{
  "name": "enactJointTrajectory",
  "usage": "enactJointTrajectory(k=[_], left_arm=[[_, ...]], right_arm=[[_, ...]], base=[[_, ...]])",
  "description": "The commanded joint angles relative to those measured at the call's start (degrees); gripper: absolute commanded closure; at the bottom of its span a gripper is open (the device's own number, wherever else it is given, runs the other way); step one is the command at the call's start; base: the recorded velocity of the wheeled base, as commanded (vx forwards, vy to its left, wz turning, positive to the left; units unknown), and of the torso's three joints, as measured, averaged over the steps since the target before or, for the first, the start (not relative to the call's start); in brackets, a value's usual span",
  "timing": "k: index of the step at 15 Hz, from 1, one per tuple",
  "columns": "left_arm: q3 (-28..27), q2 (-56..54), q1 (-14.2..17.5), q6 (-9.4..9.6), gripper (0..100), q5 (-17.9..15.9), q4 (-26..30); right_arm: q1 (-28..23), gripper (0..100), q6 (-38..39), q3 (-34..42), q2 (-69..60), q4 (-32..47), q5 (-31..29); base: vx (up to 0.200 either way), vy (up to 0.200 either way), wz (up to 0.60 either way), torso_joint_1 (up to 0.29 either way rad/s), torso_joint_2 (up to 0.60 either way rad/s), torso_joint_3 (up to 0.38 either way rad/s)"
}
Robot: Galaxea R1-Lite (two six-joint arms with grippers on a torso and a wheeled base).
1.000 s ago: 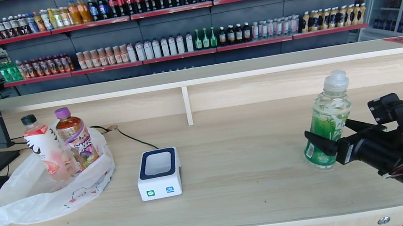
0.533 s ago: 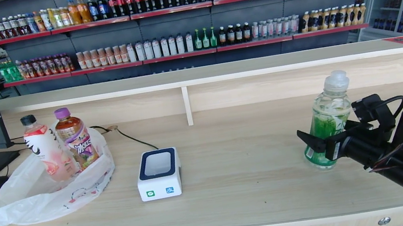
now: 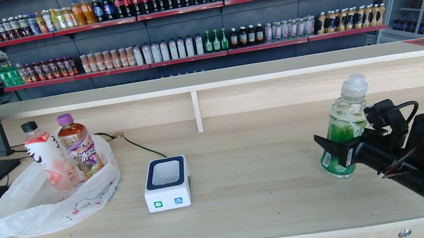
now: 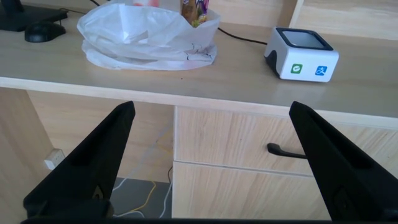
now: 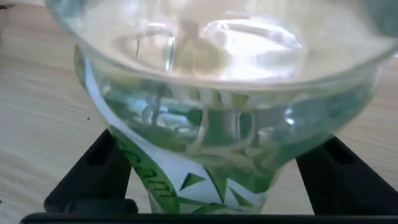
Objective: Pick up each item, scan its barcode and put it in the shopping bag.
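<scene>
Right wrist view: right jaws closing around clear plastic green-labelled bottle [image 5: 205, 124]; left jaws wide apart, facing wood-grain counter [image 4: 242, 71].

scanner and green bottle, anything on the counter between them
No. In the head view the counter between the scanner and the green bottle is bare wood; nothing stands or lies there.
</scene>
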Motion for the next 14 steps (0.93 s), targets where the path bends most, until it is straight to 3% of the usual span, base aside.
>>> enactJointTrajectory(k=[1,14], left_arm=[[0.0,-0.02,0.0,-0.11,0,0.02,-0.07],[0.0,-0.02,0.0,-0.02,0,0.02,0.02]], right_arm=[[-0.02,100,0.03,-0.26,0.09,-0.06,0.06],[1.12,100,0.38,-1.84,-3.34,-0.06,-0.02]], base=[[0.0,0.0,0.0,0.0,0.0,0.0],[0.0,0.0,0.0,0.0,0.0,0.0]])
